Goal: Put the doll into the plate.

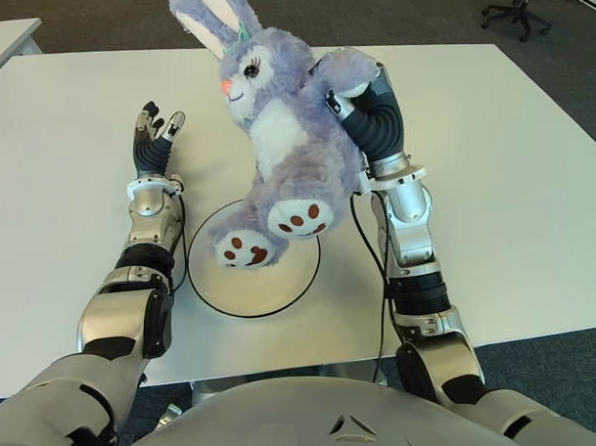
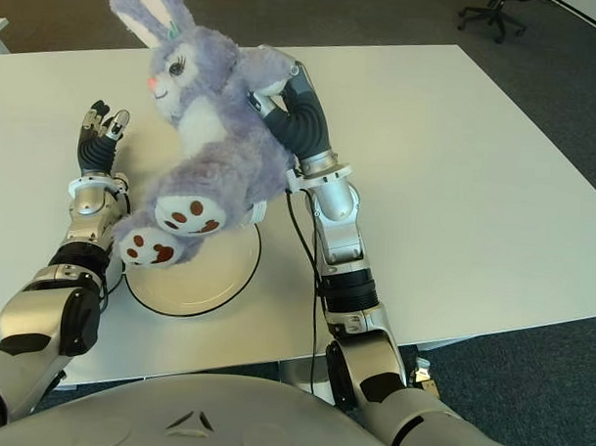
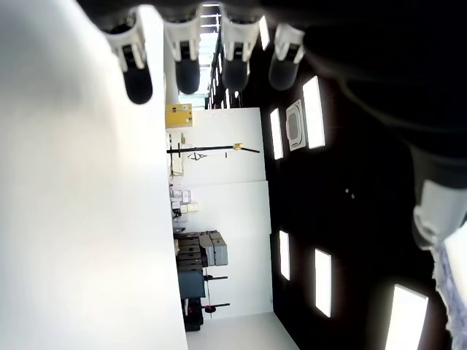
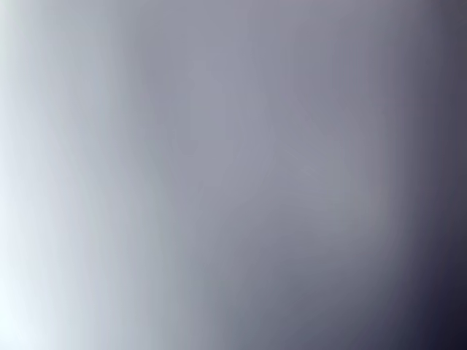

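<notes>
A purple plush rabbit doll (image 1: 282, 125) with a white belly and long ears hangs tilted in the air over the white plate (image 1: 276, 281), its feet nearest the plate. My right hand (image 1: 356, 93) is shut on the doll's back and arm, holding it up. The doll's feet cover part of the black-rimmed plate, which lies on the white table (image 1: 496, 171). My left hand (image 1: 156, 128) shows to the left of the plate with its fingers (image 3: 139, 69) straight and holding nothing. The right wrist view is filled by a grey blur.
The white table stretches wide on the right and behind the doll. Another table's corner (image 1: 11, 37) shows at the far left, and an office chair (image 1: 521, 11) stands on the dark carpet at the back right.
</notes>
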